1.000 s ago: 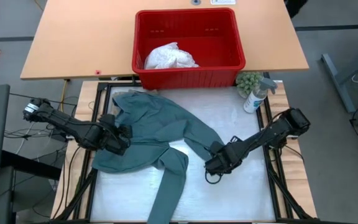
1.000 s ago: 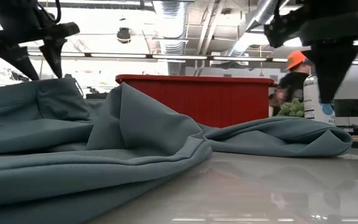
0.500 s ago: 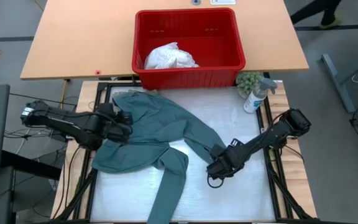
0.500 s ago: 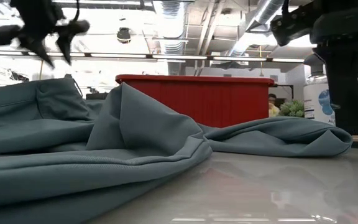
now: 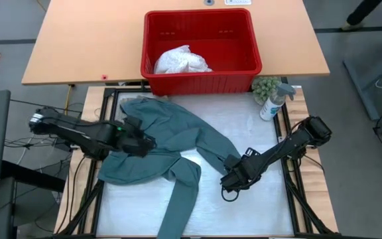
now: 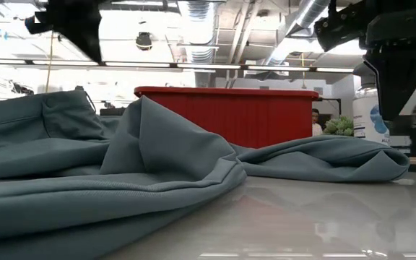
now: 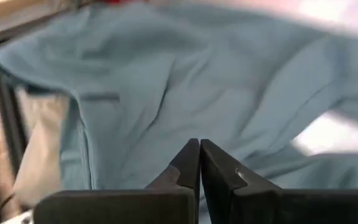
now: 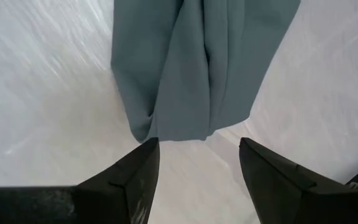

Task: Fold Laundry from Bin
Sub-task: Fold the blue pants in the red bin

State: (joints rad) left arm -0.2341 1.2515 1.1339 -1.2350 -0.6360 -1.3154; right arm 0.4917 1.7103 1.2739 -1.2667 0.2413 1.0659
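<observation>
The right gripper (image 8: 194, 180) hangs part open and empty just short of the teal garment's (image 5: 171, 143) sleeve end; the left gripper (image 7: 199, 163) is pressed shut, holding nothing, above the garment's body; the red bin (image 5: 244, 66) beyond holds a white garment (image 5: 181, 61); I judge that closing too early would miss the sleeve or pinch only one layer.

One red bin (image 5: 197, 78) stands at the far edge of the white surface (image 5: 257, 206). Two garments show: one white (image 5: 181, 61) inside the bin, one teal (image 5: 171, 143) spread just in front of it. One spray bottle (image 5: 272, 103) and one small green plant (image 5: 265, 87) stand beside the bin's right corner.
</observation>
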